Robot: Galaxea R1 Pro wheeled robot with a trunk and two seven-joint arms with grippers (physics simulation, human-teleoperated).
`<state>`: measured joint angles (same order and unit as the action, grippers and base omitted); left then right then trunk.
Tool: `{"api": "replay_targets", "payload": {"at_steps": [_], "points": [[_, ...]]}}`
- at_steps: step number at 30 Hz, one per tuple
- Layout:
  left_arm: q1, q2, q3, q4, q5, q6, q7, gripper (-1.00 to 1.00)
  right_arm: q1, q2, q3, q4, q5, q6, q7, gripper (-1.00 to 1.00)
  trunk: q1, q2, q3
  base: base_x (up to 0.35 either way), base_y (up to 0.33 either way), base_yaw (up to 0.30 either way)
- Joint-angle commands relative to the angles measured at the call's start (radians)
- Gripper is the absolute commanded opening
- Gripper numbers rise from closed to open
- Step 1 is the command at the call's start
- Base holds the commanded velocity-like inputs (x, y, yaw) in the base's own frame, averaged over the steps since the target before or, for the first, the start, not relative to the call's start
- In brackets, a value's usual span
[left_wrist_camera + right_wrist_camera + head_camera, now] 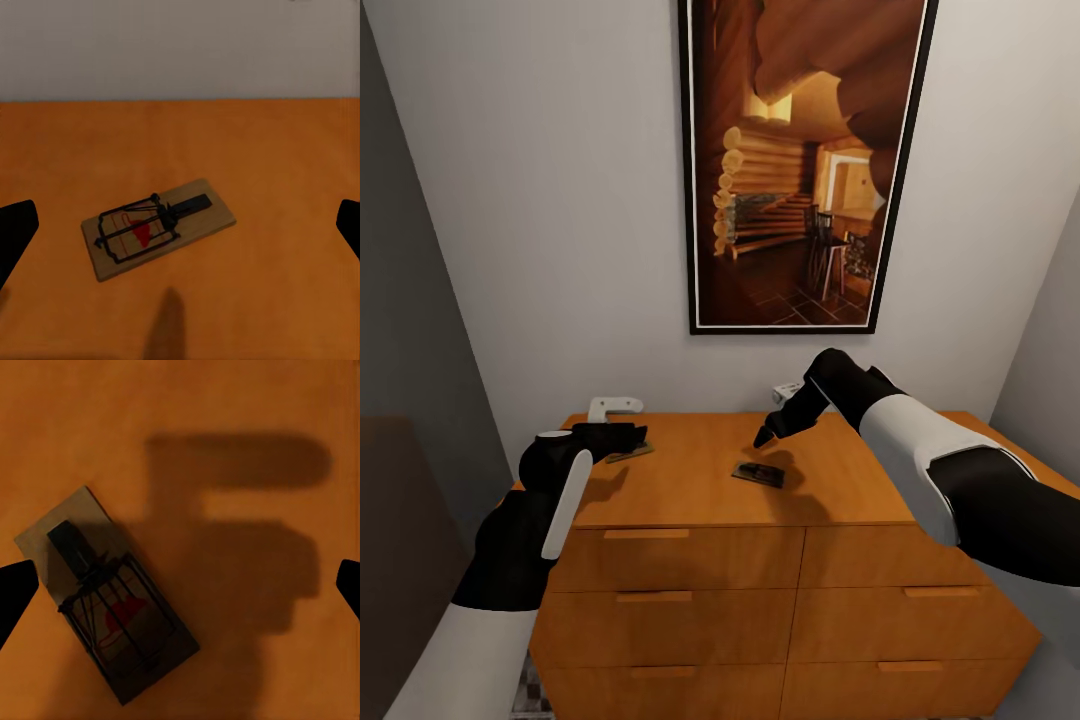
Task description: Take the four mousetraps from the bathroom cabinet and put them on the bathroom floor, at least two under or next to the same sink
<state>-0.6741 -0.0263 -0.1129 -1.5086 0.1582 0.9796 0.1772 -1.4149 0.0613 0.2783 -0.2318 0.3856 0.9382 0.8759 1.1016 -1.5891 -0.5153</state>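
Two mousetraps lie flat on the top of the orange-brown cabinet (690, 480). One mousetrap (758, 473) rests near the middle of the top, just below my right gripper (766, 437), which hovers over it pointing down. In the right wrist view this mousetrap (105, 600) lies beneath the open right gripper (180, 585), toward one fingertip (15, 592). The other mousetrap (630, 453) sits at the left, right in front of my left gripper (632, 437). The left wrist view shows that mousetrap (157, 227) between the wide-open fingers of the left gripper (180, 229).
A white bracket-like mount sits on my left wrist and a small white one on my right wrist. A framed picture (800, 165) hangs on the wall above. Walls close in on both sides. A sliver of tiled floor (528, 698) shows beside the cabinet.
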Motion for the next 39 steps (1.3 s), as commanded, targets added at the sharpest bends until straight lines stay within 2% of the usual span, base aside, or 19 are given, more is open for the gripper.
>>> {"api": "replay_targets", "payload": {"at_steps": [1,5,12,22,31,39], "points": [[-0.001,-0.003,-0.001,-0.003,0.01,0.003,0.01,1.0,0.005,-0.006,-0.006,-0.007,0.005,0.008,0.003,1.0,0.0,-0.001,-0.001,0.0,0.0,0.0],[-0.001,-0.001,-0.001,-0.003,0.011,0.002,0.01,1.0,0.026,-0.012,-0.027,-0.03,-0.016,0.03,-0.019,1.0,0.0,-0.001,-0.001,0.0,0.0,0.0],[-0.001,0.002,0.001,-0.002,0.012,0.001,0.01,1.0,0.009,0.006,-0.004,-0.063,0.012,0.002,0.009,1.0,0.0,-0.001,-0.001,0.0,0.0,0.0],[-0.001,0.003,0.002,-0.002,0.012,0.002,0.01,1.0,0.007,0.009,-0.001,-0.118,0.013,-0.032,0.03,1.0,0.0,-0.001,-0.001,0.0,0.0,0.0],[-0.001,0.003,0.002,-0.002,0.012,0.003,0.01,1.0,0.007,0.009,0.001,-0.121,0.012,-0.03,0.039,1.0,0.0,-0.001,-0.001,0.0,0.0,0.0],[-0.001,0.003,0.001,-0.002,0.013,0.004,0.009,1.0,0.007,0.009,0.008,-0.119,0.014,-0.028,0.081,1.0,0.0,-0.001,-0.001,0.0,0.0,0.0]]}}
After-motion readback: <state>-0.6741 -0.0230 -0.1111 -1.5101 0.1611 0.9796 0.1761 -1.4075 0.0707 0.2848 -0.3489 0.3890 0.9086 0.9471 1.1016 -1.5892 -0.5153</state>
